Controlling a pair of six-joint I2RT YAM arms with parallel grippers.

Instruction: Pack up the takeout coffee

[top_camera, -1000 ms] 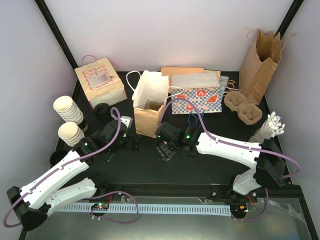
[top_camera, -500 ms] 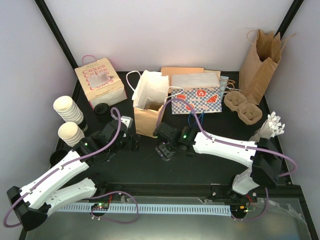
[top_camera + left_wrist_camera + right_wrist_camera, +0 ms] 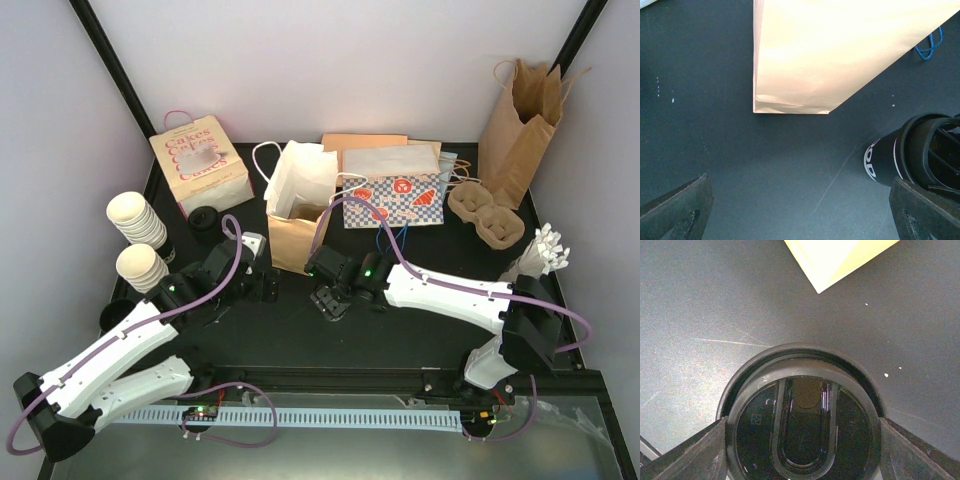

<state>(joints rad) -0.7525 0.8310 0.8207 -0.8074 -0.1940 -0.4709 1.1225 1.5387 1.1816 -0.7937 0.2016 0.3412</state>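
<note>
The right arm (image 3: 450, 292) reaches a little farther left than a second ago: its elbow by the right wall swings inward and the wrist slides toward the bag (image 3: 295, 240). The right gripper (image 3: 330, 300) ends up slightly nearer the bag's front corner. Its jaws draw closer together on either side of the coffee's black lid (image 3: 805, 440); contact is unclear.

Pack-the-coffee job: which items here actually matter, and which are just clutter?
Job: takeout coffee, flanked by the right pincer; open brown bag, likely the destination.
Clutter: Cakes box, stacked cups, loose black lid, cup carrier, tall brown bag, checkered bag.
</note>
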